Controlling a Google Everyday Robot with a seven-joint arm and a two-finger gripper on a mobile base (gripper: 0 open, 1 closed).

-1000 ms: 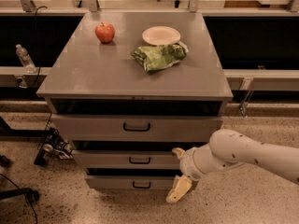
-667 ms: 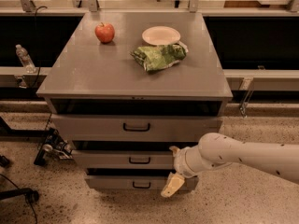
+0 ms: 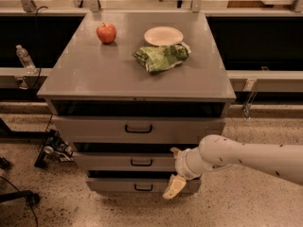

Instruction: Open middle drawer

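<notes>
The step in hand is, by judgement, the approach to the small black loop handle (image 3: 141, 162) of the grey metal middle drawer (image 3: 109, 162). This drawer sits below the front edge of the flat grey metal tabletop (image 3: 118, 79), between the taller grey top drawer (image 3: 90, 129) and the slim grey bottom drawer (image 3: 113, 185), and its front looks shut.

To do the step well, the robot should bring the cream two-finger gripper (image 3: 172, 173) toward the left along the drawer front until the handle is between its fingers (image 3: 173, 187). It should then close on the loop and pull straight out, away from the cabinet. The height needs care, because the handles of the other two drawers are just above and just below. A pull that is not straight could make the drawer jam. The red round apple (image 3: 106, 32) near the far left corner could roll if the cabinet is shaken, but the white round plate (image 3: 163, 35) at the far edge and the crumpled green bag (image 3: 161, 57) beside it seem stable.

The white arm (image 3: 246, 157) comes in low from the right, under the front right corner of the tabletop, almost horizontal. The gripper is beside the right part of the middle drawer front, to the right of the handle and not touching it. Its fingers are spread apart (one points down over the bottom drawer, the other shows only as a tip above), and they hold nothing.
</notes>
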